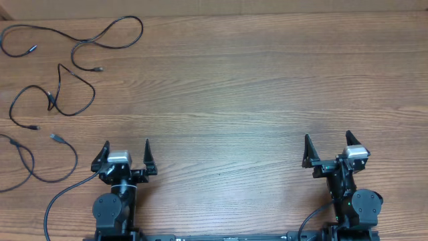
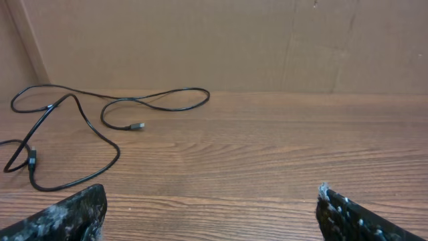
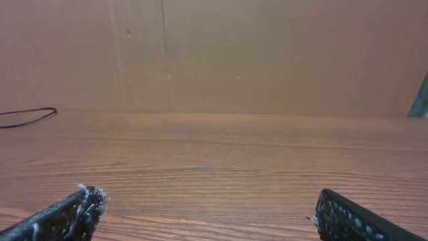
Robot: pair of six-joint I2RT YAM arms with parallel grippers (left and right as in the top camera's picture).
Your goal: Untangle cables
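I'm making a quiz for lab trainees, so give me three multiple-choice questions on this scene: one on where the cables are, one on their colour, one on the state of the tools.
1. Where on the table do the cables lie?
A far left; B centre; C far right.
2. What colour are they?
A white; B black; C red.
3. How are the left tool and right tool?
A both open, empty; B left shut on a cable; C both shut.
Answers: 1 A, the overhead view shows them at the left end; 2 B, every strand is black; 3 A, both stand spread with nothing between.
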